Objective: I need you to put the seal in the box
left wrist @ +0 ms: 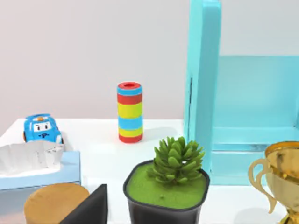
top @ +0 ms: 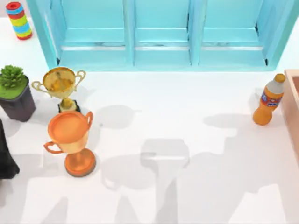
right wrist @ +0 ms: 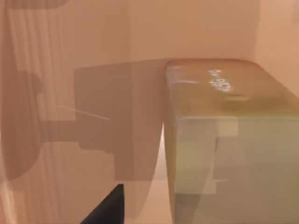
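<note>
the seal [right wrist: 229, 135] sits right in front of my right wrist camera, a tan block with faint pale markings on its upper face, with salmon-pink walls all around it. i judge from that surround that it is already inside the box [top: 293, 107], whose thick wall shows at the right edge of the table in the top view. that would put my right arm over the box, which is where the task wants the seal to end.

a dark wedge [right wrist: 105, 207] shows beside the seal in the right wrist view, probably one of my own fingers, but i cannot tell how wide the right gripper stands or whether it has hold of the seal or is apart from it. whether the seal rests on the box floor is also unclear.

the orange soda bottle [top: 268, 100] stands just left of the box wall, close enough that any withdrawal should go upward rather than sideways.

my left arm is parked at the far left of the table, its camera looking past a potted succulent [left wrist: 170, 186], a striped cylinder [left wrist: 130, 112], a toy car [left wrist: 42, 129] and a tissue box [left wrist: 37, 165]. i cannot tell its finger state. two trophies, gold [top: 60, 86] and orange [top: 72, 140], stand left of centre, well apart from the work.
</note>
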Available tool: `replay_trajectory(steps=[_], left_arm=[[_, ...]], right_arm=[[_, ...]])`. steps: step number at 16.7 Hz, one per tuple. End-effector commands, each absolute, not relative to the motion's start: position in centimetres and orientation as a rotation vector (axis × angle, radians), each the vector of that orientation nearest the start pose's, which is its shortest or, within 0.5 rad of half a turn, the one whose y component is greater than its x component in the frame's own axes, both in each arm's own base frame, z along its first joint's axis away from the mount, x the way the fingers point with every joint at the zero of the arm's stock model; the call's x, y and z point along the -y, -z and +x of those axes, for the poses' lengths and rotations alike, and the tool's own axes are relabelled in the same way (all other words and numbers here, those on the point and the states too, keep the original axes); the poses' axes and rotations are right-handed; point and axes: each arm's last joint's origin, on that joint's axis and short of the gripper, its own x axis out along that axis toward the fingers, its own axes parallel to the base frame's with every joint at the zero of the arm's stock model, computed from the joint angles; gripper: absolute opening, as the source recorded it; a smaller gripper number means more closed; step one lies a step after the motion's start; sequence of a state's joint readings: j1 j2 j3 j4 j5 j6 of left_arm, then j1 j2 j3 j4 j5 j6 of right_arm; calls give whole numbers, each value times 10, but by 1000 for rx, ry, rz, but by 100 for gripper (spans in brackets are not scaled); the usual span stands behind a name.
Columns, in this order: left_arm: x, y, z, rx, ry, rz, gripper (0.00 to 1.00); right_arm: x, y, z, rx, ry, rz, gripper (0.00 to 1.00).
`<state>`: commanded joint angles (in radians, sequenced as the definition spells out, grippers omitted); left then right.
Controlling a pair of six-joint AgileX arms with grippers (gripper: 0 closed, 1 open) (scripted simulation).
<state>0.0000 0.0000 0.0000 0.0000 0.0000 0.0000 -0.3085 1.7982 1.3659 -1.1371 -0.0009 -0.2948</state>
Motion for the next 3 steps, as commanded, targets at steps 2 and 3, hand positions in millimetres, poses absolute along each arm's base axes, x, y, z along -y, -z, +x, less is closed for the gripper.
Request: replay_trajectory(steps=[2,3], left_arm=[[1,-160,106,0,0,0,100],[1,-160,106,0,0,0,100]], right_arm=[[98,-210,318,-1569,7,8,100],[98,-210,318,-1569,7,8,100]])
